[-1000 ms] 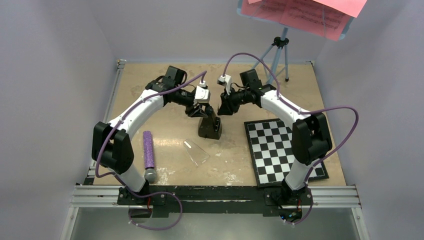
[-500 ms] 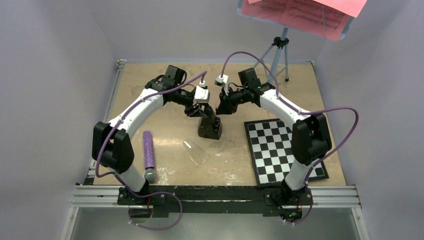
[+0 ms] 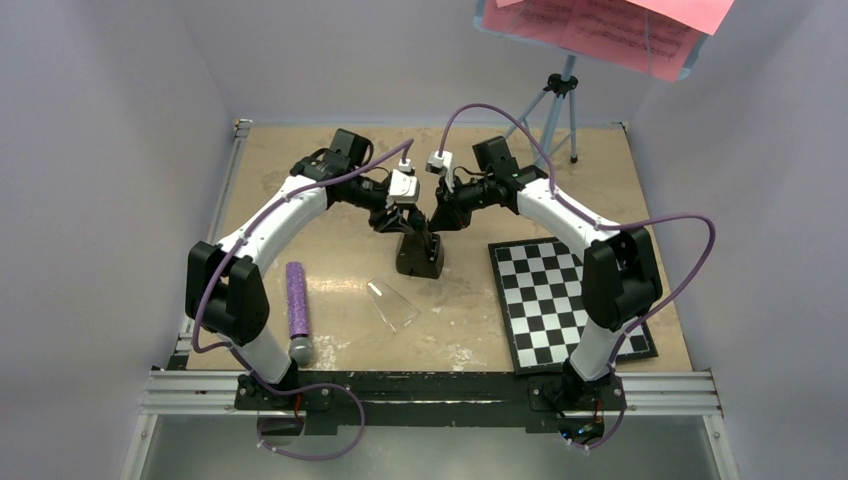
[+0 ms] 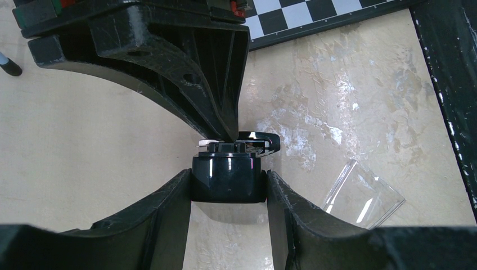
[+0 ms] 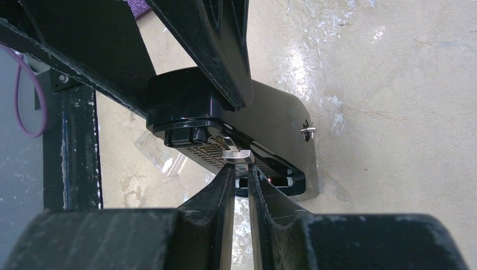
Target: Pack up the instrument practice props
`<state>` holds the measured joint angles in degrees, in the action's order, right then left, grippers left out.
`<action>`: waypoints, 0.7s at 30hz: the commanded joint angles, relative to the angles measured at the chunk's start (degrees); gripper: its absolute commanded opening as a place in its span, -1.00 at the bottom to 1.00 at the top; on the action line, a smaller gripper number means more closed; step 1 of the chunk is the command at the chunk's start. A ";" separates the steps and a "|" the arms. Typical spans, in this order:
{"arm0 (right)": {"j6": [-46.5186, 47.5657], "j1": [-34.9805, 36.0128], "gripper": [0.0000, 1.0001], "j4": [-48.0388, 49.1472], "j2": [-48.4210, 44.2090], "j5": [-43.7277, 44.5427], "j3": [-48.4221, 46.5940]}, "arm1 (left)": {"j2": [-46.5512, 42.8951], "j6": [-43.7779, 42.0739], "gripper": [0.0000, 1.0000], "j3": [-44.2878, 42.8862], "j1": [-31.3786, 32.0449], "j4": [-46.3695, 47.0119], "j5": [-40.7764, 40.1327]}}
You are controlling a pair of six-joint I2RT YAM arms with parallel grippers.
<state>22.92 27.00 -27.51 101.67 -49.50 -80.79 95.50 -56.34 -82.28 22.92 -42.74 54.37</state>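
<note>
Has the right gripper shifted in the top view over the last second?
Yes. The right gripper has edged left, away from the checkered board and closer in over the metronome.

No readable text, pink sheet-music pages [image 3: 600, 35] bear printed notation, seemingly staves, too small to read

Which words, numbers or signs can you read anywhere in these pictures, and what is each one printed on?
No text can be read in any view.
On the pink sheet-music pages: printed staves and notes, too small to read.
On the metronome: fine scale marks on its face, blurred, with no legible figures.
On the checkered board: black and white squares only, no lettering.
</note>
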 commanded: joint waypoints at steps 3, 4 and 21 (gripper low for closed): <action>-2.03 0.81 -0.66 4.29 -0.04 -4.21 -3.29 | 0.71 0.15 -1.00 -0.34 -0.33 3.68 -0.40; -2.20 0.85 -0.66 4.30 -0.03 -4.45 -3.43 | 0.84 0.61 -1.00 -0.29 -0.33 3.98 -0.48; -2.70 1.89 -0.66 -0.45 -1.21 -9.24 -2.99 | 0.21 8.64 -1.00 3.32 -0.33 13.76 -3.12</action>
<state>19.99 27.05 -27.31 102.00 -51.29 -81.12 95.59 -48.31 -80.20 22.76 -35.42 53.65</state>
